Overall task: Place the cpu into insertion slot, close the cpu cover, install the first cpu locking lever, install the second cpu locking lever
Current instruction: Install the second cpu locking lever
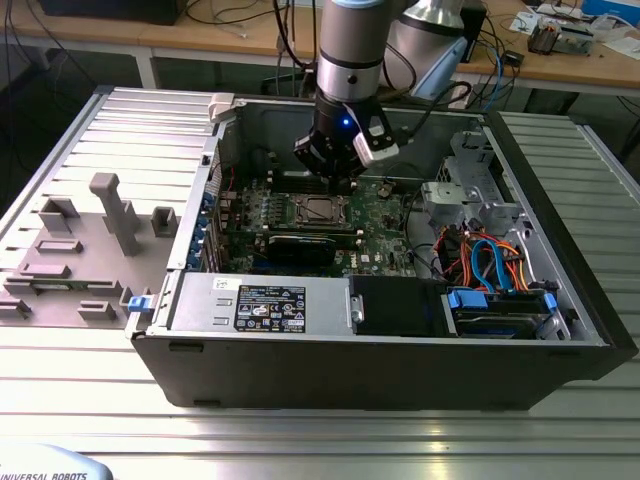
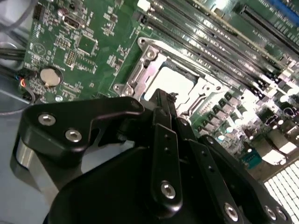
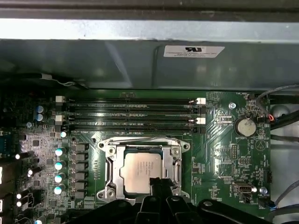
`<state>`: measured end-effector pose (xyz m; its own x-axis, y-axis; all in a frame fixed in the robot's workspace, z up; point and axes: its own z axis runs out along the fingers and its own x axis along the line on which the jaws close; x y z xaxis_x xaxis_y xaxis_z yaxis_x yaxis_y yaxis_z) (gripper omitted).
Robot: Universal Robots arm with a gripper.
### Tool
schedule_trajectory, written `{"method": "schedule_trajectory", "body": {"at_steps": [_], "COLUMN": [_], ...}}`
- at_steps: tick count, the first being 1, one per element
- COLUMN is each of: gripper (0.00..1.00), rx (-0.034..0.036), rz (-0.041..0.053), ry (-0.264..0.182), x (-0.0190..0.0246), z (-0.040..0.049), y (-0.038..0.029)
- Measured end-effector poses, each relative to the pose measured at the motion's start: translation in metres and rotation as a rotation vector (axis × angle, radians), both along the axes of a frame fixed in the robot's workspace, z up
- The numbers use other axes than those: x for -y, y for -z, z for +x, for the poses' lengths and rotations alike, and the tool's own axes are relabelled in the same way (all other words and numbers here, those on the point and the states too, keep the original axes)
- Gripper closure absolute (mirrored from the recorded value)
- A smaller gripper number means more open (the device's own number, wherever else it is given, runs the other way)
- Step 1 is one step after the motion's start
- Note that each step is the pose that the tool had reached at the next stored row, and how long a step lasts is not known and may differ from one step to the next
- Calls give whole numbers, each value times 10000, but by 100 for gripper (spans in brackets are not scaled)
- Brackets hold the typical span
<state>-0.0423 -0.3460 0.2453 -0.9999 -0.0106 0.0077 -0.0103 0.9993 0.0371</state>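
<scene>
The cpu [image 3: 140, 169] lies flat in the insertion slot [image 1: 318, 209] on the green board, its silver-grey top facing up. The cpu cover [image 3: 114, 164] is down around it as a silver frame; in the second wrist view the cover [image 2: 139, 70] rims the bright chip [image 2: 172, 83]. My gripper [image 1: 338, 187] hangs just above the socket, over one edge of the chip. Its black fingers [image 2: 163, 126] meet at the tip with nothing between them. In the first wrist view the gripper [image 3: 159, 183] overlaps the chip's edge. How the locking levers stand is unclear.
Long memory slots [image 3: 131, 112] run beside the socket, toward the grey case wall [image 3: 140, 60]. A coin battery [image 3: 245, 126] sits on the board. A black card [image 1: 300, 245], the power supply [image 1: 260, 300] and coloured cables [image 1: 490, 262] fill the case around it.
</scene>
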Motion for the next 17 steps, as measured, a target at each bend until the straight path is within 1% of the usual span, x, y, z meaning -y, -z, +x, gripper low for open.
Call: {"method": "schedule_trajectory", "body": {"at_steps": [1, 2, 4, 6, 7, 8, 9, 10, 12, 13, 17], "gripper": [89, 89, 89, 89, 89, 89, 89, 89, 89, 89, 89], "rx": [-21, -35, -49, -70, -74, -77, -82, -90, -98, -103, -113], "rz": [16, 25, 28, 30, 29, 37, 46, 59, 67, 71, 86], "ry": [2, 4, 5, 11, 13, 16, 17, 16, 20, 18, 19], "x": [16, 71, 120, 205, 257, 291, 313, 353, 387, 399, 408], "z": [0, 1, 0, 0, 0, 0, 0, -1, -19, -52, -172], "y": [0, 2, 3, 5, 6, 9, 11, 14, 24, 36, 62]}}
